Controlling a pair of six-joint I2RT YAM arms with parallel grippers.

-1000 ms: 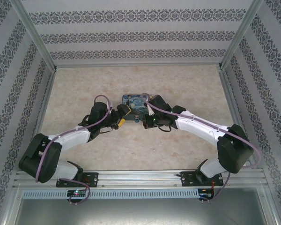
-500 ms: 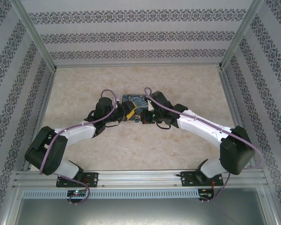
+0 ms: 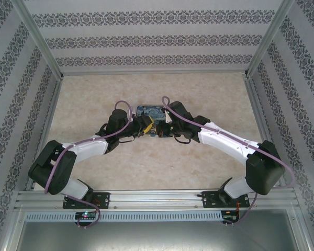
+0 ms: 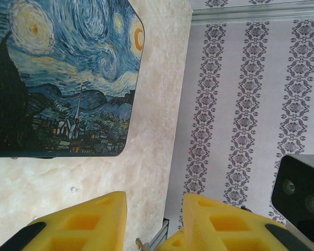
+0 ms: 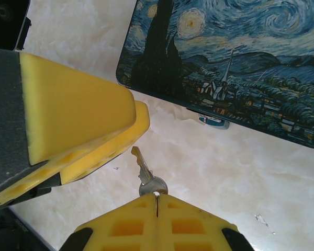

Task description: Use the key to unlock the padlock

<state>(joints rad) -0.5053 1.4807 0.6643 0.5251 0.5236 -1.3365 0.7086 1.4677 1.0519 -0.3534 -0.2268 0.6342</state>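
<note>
Beige marbled tabletop (image 3: 146,89) w/ striped floral wallpaper walls (image 3: 146,39), alu frame (image 3: 157,196)

**Colours around my claws**

My right claw (image 5: 157,203) is showing foam yellow, and a silvery key (image 5: 146,177) is glinting at its tips. Ahead of it the tin (image 5: 240,63) is swirling in blues with yellow stars, and the padlock (image 5: 213,121) is peeking out blue and silver. Beneath, the table (image 5: 235,172) is spreading marbled beige. Beyond my yellow left claw (image 4: 154,209), the wall (image 4: 240,104) is running grey ornamental stripes on white.
</note>
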